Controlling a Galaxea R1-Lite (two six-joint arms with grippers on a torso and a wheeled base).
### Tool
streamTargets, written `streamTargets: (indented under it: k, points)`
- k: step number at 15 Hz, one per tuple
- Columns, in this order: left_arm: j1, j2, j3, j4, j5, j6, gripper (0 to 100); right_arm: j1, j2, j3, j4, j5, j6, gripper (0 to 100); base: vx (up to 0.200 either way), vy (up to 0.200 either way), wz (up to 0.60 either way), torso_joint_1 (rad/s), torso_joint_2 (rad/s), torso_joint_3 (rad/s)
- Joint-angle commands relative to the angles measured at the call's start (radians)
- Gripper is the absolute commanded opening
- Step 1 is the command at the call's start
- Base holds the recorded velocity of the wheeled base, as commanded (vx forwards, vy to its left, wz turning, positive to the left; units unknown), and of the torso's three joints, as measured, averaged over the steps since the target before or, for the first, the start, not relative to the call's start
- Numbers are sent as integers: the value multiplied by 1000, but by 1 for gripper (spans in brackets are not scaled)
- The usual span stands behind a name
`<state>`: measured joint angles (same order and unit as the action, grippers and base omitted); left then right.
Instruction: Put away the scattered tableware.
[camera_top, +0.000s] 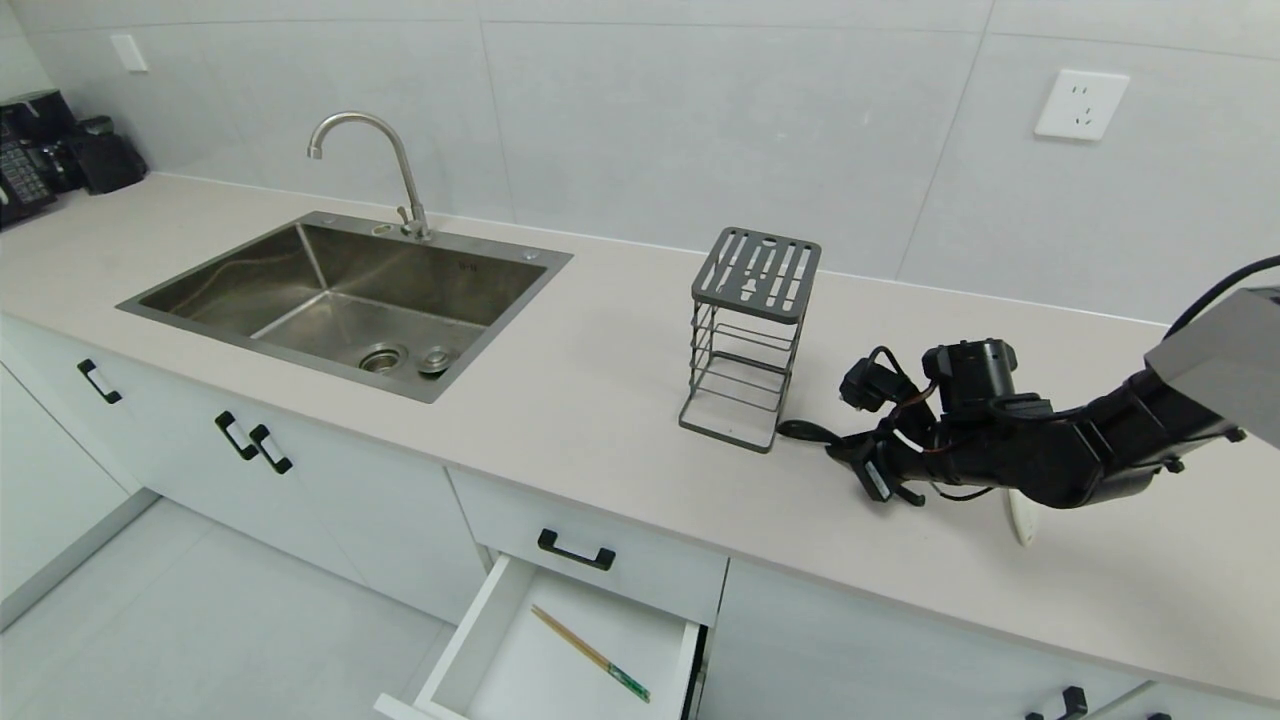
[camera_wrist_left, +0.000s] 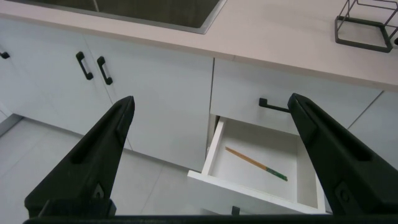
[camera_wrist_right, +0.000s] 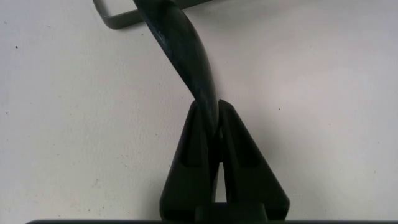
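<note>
Fingers (camera_wrist_right: 189, 149) of right gripper (camera_wrist_right: 209, 109) clamped on dark utensil (camera_wrist_right: 180, 43); left gripper (camera_wrist_left: 211, 98) fingers wide apart. Open drawer (camera_top: 470, 640) below and in front of rack (camera_top: 750, 340). Utensil lay at rack's foot. Judged light, stiff, smooth; hold mid-handle. Chopsticks (camera_top: 590, 655) in drawer.

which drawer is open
The lower drawer, pulled out with chopsticks lying inside. The upper drawer, with the black handle, is shut.
</note>
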<state>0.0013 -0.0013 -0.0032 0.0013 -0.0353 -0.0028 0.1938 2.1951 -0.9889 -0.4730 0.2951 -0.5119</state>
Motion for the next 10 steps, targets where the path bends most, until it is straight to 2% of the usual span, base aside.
streamTargets:
  k: [1,6,10]
  points:
    - [0,1,0,0,0,0,100,7,-9,15,2,1,-2,0,0,0,0,0,0,0]
    - [0,1,0,0,0,0,100,26,-120,108,-6,-1,-7,0,0,0,0,0,0,0]
    - [0,1,2,0,0,0,100,72,-284,240,-30,-5,1,0,0,0,0,0,0,0]
